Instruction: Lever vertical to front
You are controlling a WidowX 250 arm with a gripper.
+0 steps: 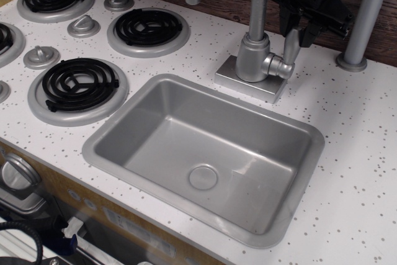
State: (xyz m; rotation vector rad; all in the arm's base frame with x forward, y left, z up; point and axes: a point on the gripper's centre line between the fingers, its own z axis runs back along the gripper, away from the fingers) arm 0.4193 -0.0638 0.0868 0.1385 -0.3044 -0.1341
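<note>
The lever (291, 46) is a flat silver-grey paddle standing upright on a short stub at the right side of the faucet's cylindrical body (253, 57). My black gripper (299, 28) hangs at the top right, just above and behind the lever. It is open, with one finger (286, 18) to the left of the paddle's top and the other to its right. I cannot tell whether either finger touches the paddle. The gripper's upper part is cut off by the frame edge.
The tall curved spout pipe (257, 1) rises from the faucet body. A grey sink (102, 138) lies in front. Stove burners (149, 28) and round knobs (83, 26) sit at the left. A grey pole (365, 20) stands at the right, close to the gripper.
</note>
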